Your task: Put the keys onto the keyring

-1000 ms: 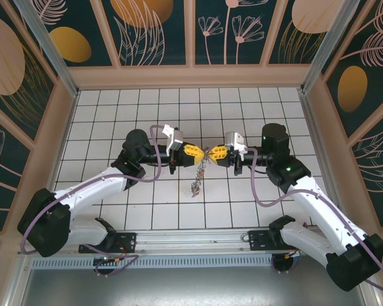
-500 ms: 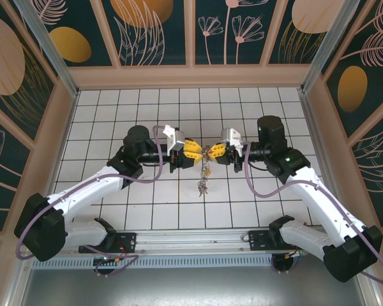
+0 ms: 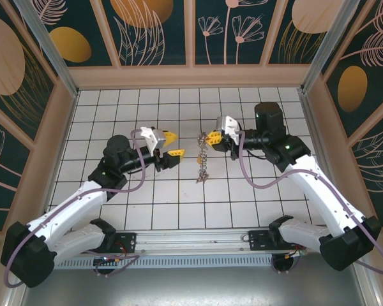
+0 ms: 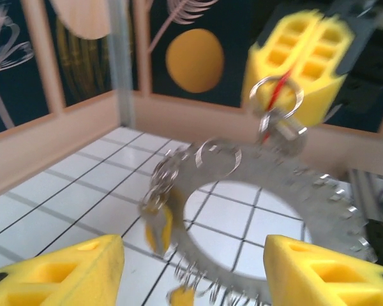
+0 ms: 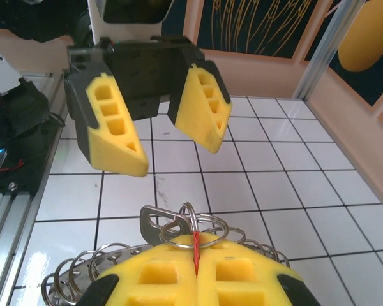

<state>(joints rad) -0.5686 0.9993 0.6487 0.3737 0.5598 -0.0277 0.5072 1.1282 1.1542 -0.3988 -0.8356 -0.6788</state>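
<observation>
Top external view: the left gripper (image 3: 177, 144) is hovering over the white tiled bench (image 3: 115, 108) with its yellow jaws standing clearly apart and nothing between them. Facing it across a small gap, the right gripper (image 3: 210, 138) is pressing its jaws together on the top of the keyring (image 3: 203, 159). The keyring is dangling from them in the air above the tiles, between the two arms and closer to the right one.

From the left wrist camera the grey ring is hanging tilted just beyond the open jaws, its rim fringed with small silvery loops and the tiles showing through its hole. A yellow-headed key (image 4: 158, 226) is hanging off its left edge, too blurred to tell more.

At the top, a small split ring (image 4: 277, 95) is poking out of the right arm's closed yellow jaws, with a thin red strip (image 4: 279, 89) crossing it. I cannot make out what that strip is.

From the right wrist camera the same red strip is sitting in the seam of the shut jaws. The wire loops are bunching just ahead of them, and the left arm's parted jaws are pointing straight back at them.
</observation>
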